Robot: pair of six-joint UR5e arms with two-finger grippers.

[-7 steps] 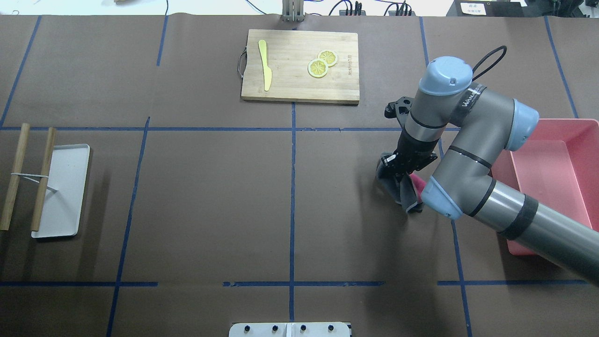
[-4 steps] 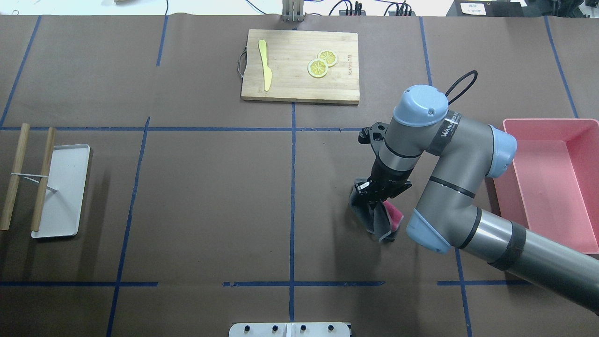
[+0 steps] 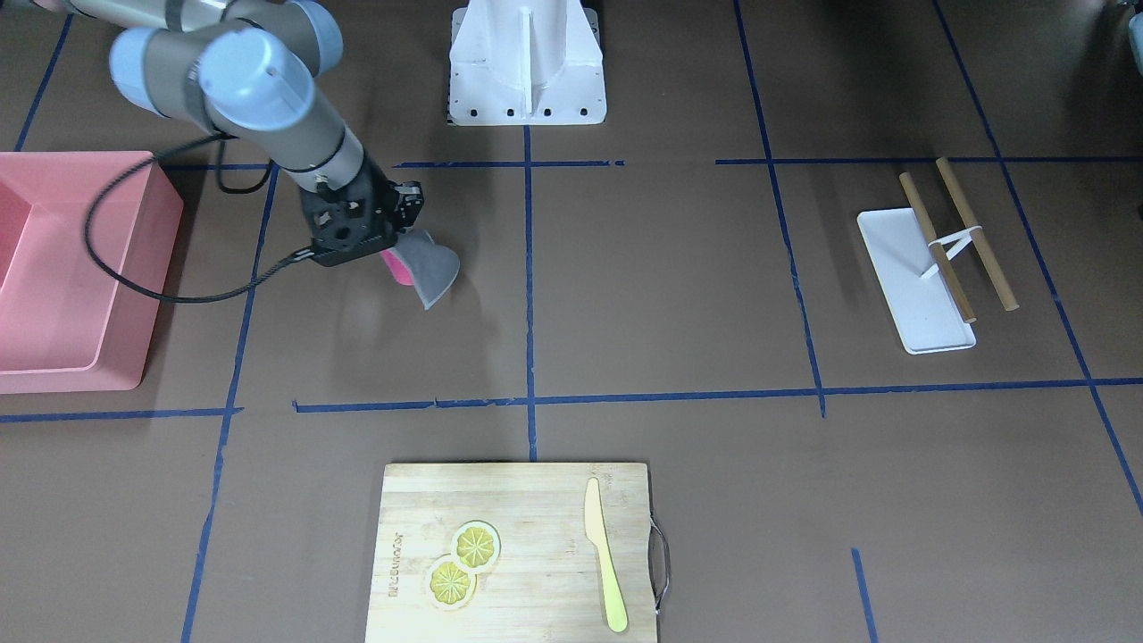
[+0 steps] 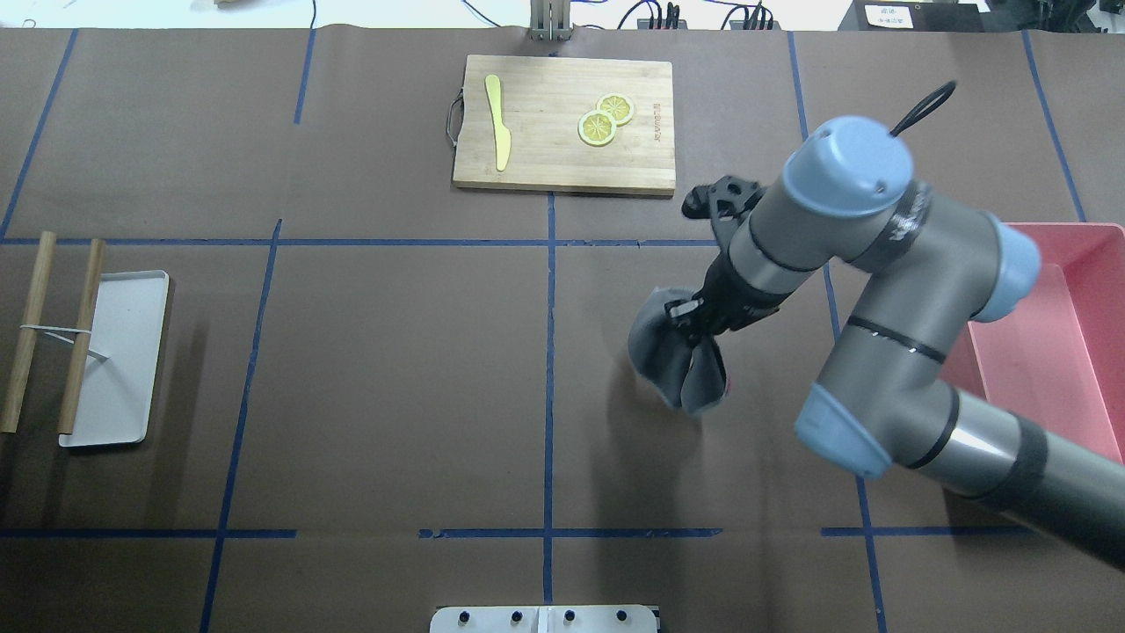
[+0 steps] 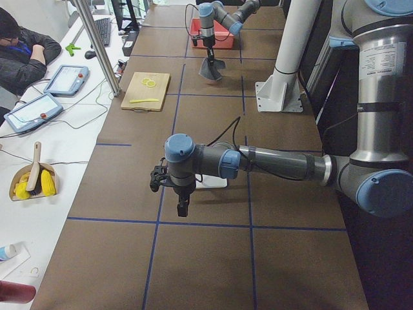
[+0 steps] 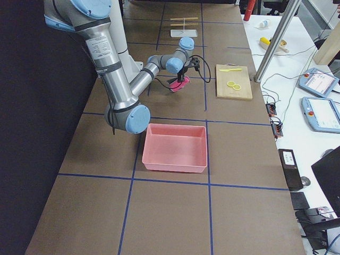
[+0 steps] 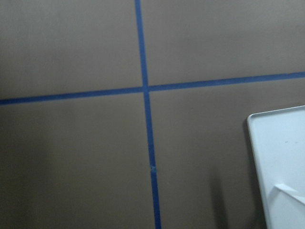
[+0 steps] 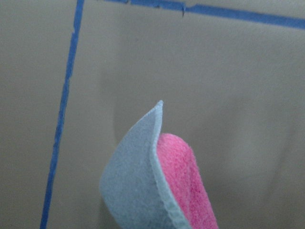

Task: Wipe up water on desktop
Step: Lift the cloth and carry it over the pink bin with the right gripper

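Observation:
The desktop is a matte brown surface with a blue tape grid; I see no water on it. My right gripper is shut on a cloth, grey outside and pink inside. The cloth hangs folded below the gripper, right of the centre tape line, and seems slightly above the desktop. It also shows in the front view and the right wrist view. My left gripper shows only in the exterior left view, pointing down near a white tray; I cannot tell whether it is open or shut.
A bamboo cutting board with two lemon slices and a yellow knife lies at the far centre. A pink bin stands at the right. The white tray and two wooden sticks lie at the left.
The right arm has carried the cloth leftward away from the pink bin, first toward the robot, then back outward. The cloth now hangs more spread out.

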